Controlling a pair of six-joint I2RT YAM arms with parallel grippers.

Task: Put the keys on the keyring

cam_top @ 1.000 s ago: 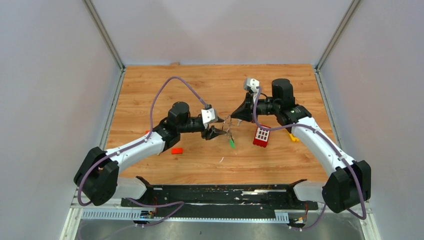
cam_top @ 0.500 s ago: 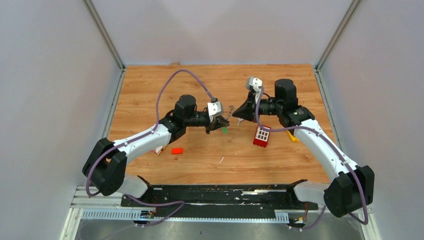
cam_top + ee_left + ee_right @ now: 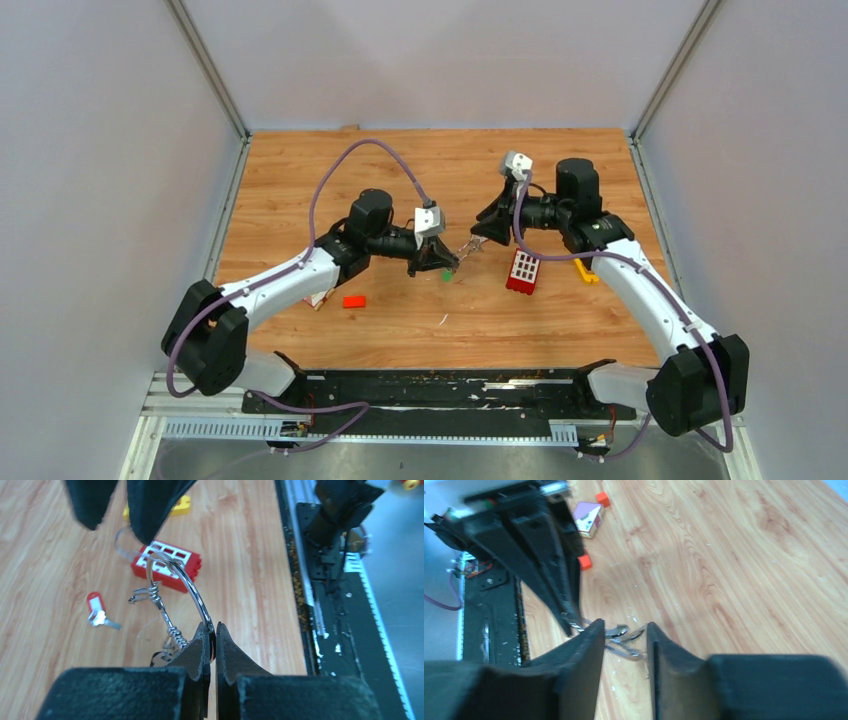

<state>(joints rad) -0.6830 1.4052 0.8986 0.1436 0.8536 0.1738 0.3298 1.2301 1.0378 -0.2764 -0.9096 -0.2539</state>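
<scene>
The keyring (image 3: 194, 591), a thin silver wire loop with twisted wire bits on it, hangs in the air between both arms (image 3: 466, 246). My left gripper (image 3: 212, 628) is shut on its near edge. My right gripper (image 3: 624, 627) stands open around the ring's far side, the metal (image 3: 626, 634) loose in the gap. A red-headed key (image 3: 95, 606) lies on the table. A green-headed key (image 3: 446, 274) shows just below the left gripper (image 3: 442, 263); whether it hangs from the ring I cannot tell. The right gripper (image 3: 484, 236) faces the left one closely.
A red block with white squares (image 3: 522, 270) and a yellow plastic piece (image 3: 588, 274) lie under the right arm. A small red block (image 3: 353, 301) and a small box (image 3: 589, 519) lie near the left arm. The black base rail (image 3: 440, 385) runs along the near edge.
The left gripper shut on the ring. The right gripper, shut before, has opened and drawn slightly right. The green key moved up and left with the ring.
</scene>
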